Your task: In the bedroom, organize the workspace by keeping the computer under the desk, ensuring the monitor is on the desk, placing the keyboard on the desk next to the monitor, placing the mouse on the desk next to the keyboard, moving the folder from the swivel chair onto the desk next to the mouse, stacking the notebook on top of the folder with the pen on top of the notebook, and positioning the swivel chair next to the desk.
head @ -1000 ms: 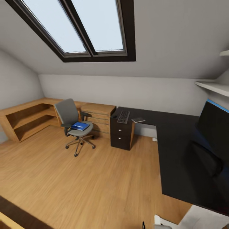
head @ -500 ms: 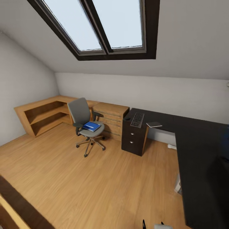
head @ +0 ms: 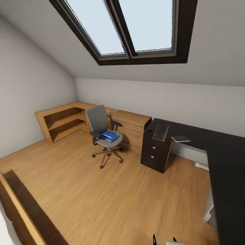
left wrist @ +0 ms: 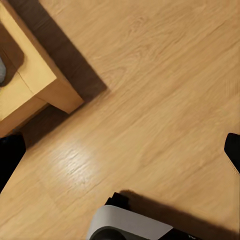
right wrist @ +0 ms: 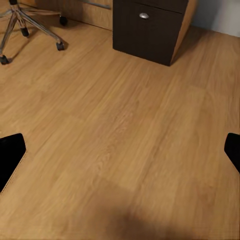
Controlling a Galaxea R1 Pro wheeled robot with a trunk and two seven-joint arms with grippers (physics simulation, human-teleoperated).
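Honey-coloured wood plank floor [right wrist: 120, 145] lies under my two grippers, both spread wide and empty. I should roll straight to the grey swivel chair [head: 102, 131], where the blue folder [head: 109, 136] lies on its seat, stopping short of the dark L-shaped desk [head: 190, 136].

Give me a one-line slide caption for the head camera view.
Attic bedroom: blue folder on the swivel chair, keyboard on the dark desk, wooden shelving under a skylight.

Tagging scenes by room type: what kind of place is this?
Likely an attic room used as a home office: a dark-framed skylight in a sloped ceiling, a grey swivel chair holding a blue folder, and a black L-shaped desk carrying a black keyboard.
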